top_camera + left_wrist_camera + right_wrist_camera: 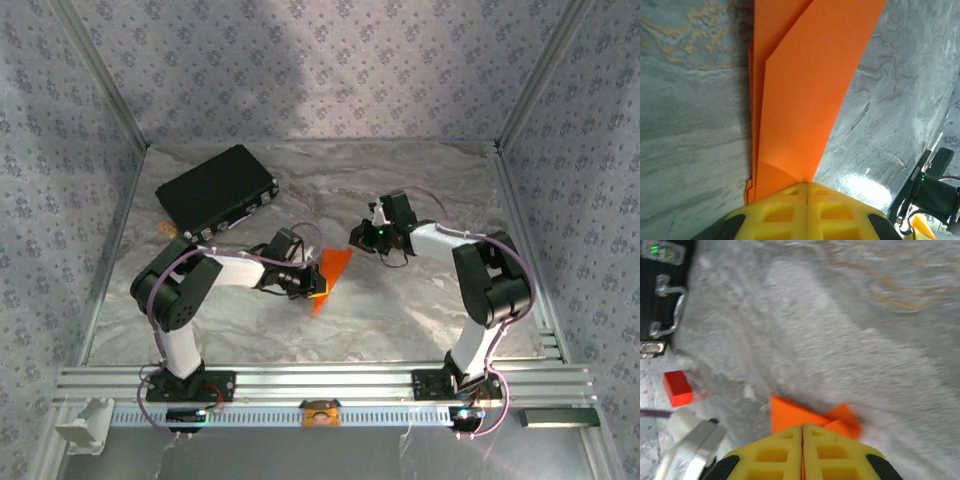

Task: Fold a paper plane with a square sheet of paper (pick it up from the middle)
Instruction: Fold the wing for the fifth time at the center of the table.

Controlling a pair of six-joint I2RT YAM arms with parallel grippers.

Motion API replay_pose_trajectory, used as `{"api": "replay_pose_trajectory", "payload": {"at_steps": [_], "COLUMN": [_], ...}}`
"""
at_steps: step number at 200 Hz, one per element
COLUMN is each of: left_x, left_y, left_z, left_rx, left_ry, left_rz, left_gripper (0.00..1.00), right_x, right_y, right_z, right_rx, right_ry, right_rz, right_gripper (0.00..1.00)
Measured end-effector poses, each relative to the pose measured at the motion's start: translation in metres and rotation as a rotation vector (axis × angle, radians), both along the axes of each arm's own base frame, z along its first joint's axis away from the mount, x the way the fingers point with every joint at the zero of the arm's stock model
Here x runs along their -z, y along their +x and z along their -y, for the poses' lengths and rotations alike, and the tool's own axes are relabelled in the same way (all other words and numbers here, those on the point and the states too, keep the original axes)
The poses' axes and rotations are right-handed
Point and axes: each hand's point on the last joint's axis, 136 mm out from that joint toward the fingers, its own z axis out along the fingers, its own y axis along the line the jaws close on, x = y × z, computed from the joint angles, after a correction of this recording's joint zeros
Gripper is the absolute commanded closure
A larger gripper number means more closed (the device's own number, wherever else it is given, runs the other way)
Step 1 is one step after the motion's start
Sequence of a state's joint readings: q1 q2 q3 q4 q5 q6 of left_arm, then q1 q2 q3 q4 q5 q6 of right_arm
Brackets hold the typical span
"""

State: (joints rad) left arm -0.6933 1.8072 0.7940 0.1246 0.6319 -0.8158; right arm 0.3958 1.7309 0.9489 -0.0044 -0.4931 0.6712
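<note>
— Where the left jaws meet, what sits between them?

— A thin sheet of bright orange paper (pixel 333 272), folded into a long narrow shape with layered edges. The left jaws are closed on its near end. In the left wrist view the yellow fingers (pixel 775 212) pinch it, and the paper (pixel 805 100) runs away from them over the grey marbled table (pixel 420 310).

— And where is it on that table?

— Near the middle, between the two arms. The flat black rectangular case (pixel 217 190) is well apart, at the far left.

— The right jaws?

— Closed as well, yellow fingers (pixel 770 455) pressed together, just beside the paper's far end. The right wrist view is blurred. There the paper (pixel 790 415) sits right at the fingertips, and I cannot tell whether they grip it. A small red block (pixel 677 388) lies off to the left, near the case.
</note>
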Motion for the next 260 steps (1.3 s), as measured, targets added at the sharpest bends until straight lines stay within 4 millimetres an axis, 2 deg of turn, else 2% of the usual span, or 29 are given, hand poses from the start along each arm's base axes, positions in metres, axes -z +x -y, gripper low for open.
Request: {"api": "replay_pose_trajectory", "payload": {"at_steps": [26, 49, 69, 127, 173, 231, 260], "left_x": [0.0, 0.0, 0.0, 0.0, 0.0, 0.0, -0.002], "left_y": [0.0, 0.0, 0.0, -0.001, -0.001, -0.001, -0.003], "left_z": [0.0, 0.0, 0.0, -0.001, -0.001, -0.001, -0.002], "left_rx": [0.0, 0.0, 0.0, -0.001, -0.001, -0.005, -0.01], "left_ry": [0.0, 0.0, 0.0, -0.001, -0.001, -0.001, 0.004], "left_rz": [0.0, 0.0, 0.0, 0.001, 0.0, -0.004, -0.014], "left_gripper": [1.0, 1.0, 1.0, 1.0, 1.0, 1.0, 1.0], "right_x": [-0.009, -0.002, 0.005, 0.024, 0.027, 0.05, 0.051], "right_y": [-0.016, -0.035, -0.047, -0.063, -0.064, -0.07, -0.069], "right_z": [-0.024, -0.039, -0.045, -0.042, -0.048, -0.045, -0.044], "right_rx": [-0.065, -0.114, -0.135, -0.133, -0.129, -0.116, -0.111], "right_ry": [0.007, 0.003, -0.003, -0.008, 0.025, 0.017, 0.02], "right_rz": [0.02, 0.002, -0.023, -0.086, -0.091, -0.147, -0.148], "right_gripper": [0.9, 0.9, 0.9, 0.9, 0.9, 0.92, 0.94]}}
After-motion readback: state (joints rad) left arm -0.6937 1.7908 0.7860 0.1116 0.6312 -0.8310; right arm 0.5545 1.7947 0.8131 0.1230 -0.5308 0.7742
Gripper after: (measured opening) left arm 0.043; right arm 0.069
